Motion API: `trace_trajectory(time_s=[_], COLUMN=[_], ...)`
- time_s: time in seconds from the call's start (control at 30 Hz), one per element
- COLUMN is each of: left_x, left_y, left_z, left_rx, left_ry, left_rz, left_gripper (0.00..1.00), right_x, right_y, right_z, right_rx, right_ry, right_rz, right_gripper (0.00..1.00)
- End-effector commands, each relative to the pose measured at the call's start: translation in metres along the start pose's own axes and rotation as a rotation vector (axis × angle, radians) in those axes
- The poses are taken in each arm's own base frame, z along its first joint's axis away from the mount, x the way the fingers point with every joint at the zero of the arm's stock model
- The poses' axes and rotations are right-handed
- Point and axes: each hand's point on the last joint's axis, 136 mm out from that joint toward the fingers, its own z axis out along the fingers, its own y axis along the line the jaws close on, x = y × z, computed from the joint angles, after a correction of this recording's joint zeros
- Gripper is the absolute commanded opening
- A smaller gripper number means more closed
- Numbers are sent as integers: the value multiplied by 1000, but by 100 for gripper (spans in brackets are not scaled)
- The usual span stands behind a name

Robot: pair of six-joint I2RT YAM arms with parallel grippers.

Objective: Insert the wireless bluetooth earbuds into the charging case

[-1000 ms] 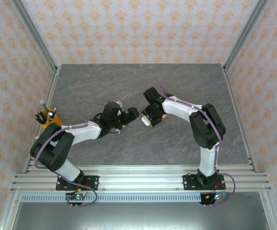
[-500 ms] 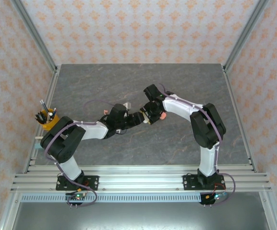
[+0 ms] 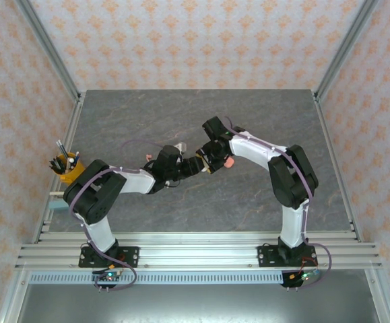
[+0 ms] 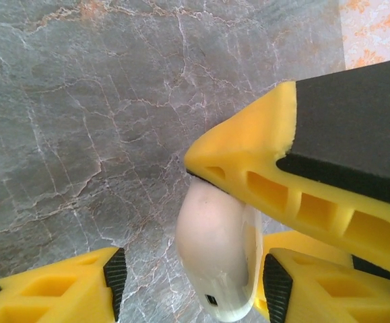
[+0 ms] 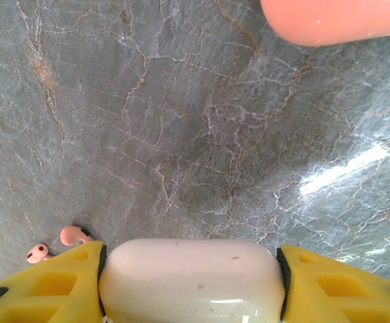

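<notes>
The room was bright and evenly lit; white glare streaked the marble table (image 5: 343, 171), and close-ups looked soft.

Grey veined marble worktop (image 3: 181, 108), two salmon pink earbuds (image 5: 77, 235) lying close together on it, pink charging case (image 5: 336, 20) well apart, yellow pen cup (image 3: 65, 166) at left edge

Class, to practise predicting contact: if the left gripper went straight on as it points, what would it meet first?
Probably the white charging case held by the right gripper; it sits between the left gripper's open fingers, depth unclear.
</notes>
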Motion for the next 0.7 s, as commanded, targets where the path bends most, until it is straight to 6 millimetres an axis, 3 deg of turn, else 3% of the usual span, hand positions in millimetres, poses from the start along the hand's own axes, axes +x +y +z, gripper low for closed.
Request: trace_trajectory(time_s=[0.0, 0.27, 0.67], left_x=[-12, -19, -17], left_y=[-14, -21, -21], left_z=[6, 10, 13], left_rx=[35, 44, 41], left_ry=[-50, -65, -61], left_rz=[35, 40, 41], left_gripper=[55, 51, 27], right_x=[0, 0, 2], right_y=[6, 4, 5], right_z=[-2, 0, 1], right_rx=[-7, 0, -8], right_ry=[6, 10, 23], right_rz=[17, 20, 20], right_gripper=[44, 44, 45])
